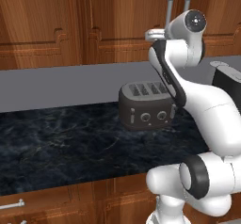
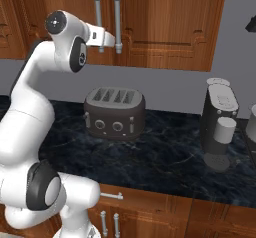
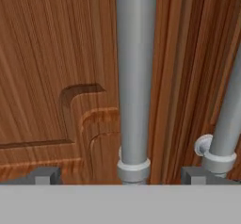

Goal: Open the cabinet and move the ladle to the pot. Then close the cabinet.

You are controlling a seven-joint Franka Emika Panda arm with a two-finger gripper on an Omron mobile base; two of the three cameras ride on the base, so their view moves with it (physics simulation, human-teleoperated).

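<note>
Gripper (image 3: 121, 175) was up at the cabinet (image 2: 165, 22), jaws spread wide and released, straddling the lower end of the left door's handle (image 3: 134, 77); bar sat between the fingertips (image 3: 45, 175), presumably lined up to clamp and pull; nothing held. Both doors looked shut, so the ladle was probably inside (couldn't confirm). Right door's handle (image 3: 226, 124) was just beside, so a sideways drift risked catching it. Toaster (image 1: 147, 104) and coffee machine (image 2: 220, 122) stood on the worktop (image 1: 61, 138) below, apart from the arm; pot location couldn't be told.
</note>
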